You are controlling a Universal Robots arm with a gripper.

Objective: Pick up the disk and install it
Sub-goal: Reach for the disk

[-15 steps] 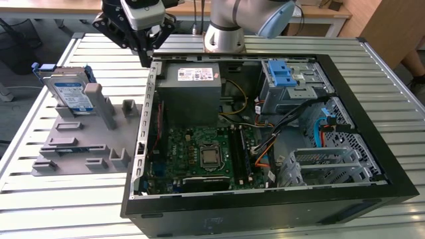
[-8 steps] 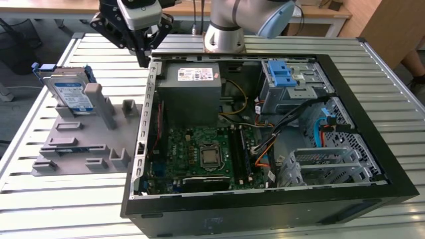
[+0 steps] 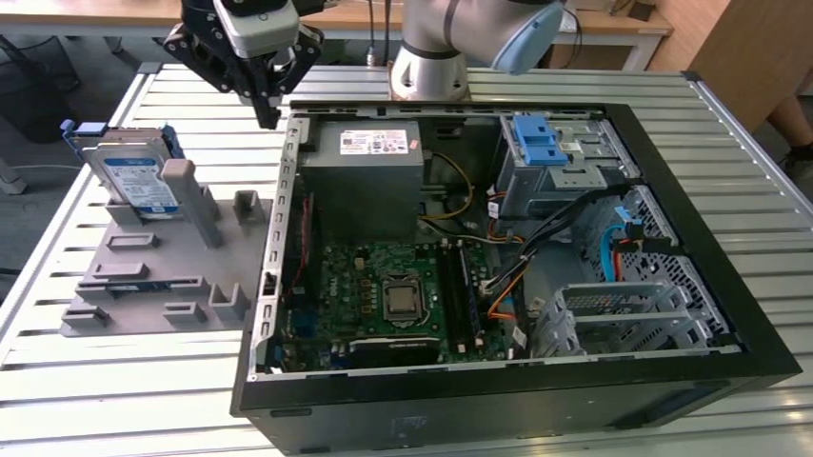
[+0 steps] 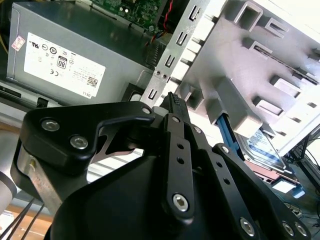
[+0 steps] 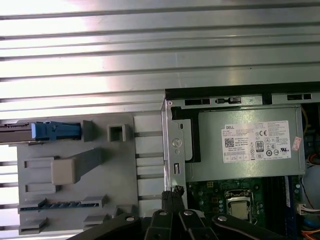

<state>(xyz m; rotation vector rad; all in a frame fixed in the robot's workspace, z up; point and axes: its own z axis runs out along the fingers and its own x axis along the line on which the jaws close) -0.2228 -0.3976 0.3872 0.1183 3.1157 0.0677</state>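
Observation:
The disk [image 3: 135, 177], a silver hard drive with a white-and-blue label in a blue carrier frame, stands on edge in a grey holder fixture [image 3: 166, 276] at the exterior view's left. In the first wrist view the disk [image 5: 54, 131] shows edge-on by its blue frame. In the second wrist view, part of the disk [image 4: 262, 147] shows behind the fixture's posts. My gripper [image 3: 267, 116] hangs above the gap between the fixture and the computer case, to the right of the disk and apart from it. Its fingers are shut with nothing between them, as both wrist views show [image 4: 172, 100] [image 5: 172, 191].
An open black computer case [image 3: 508, 392] lies on the slatted metal table [image 3: 711, 105]. Inside are a grey power-supply box [image 3: 368, 181], a motherboard [image 3: 381, 295], a metal drive cage with blue latches [image 3: 549, 143] and a second metal cage [image 3: 623, 314]. Cables cross the middle of the case.

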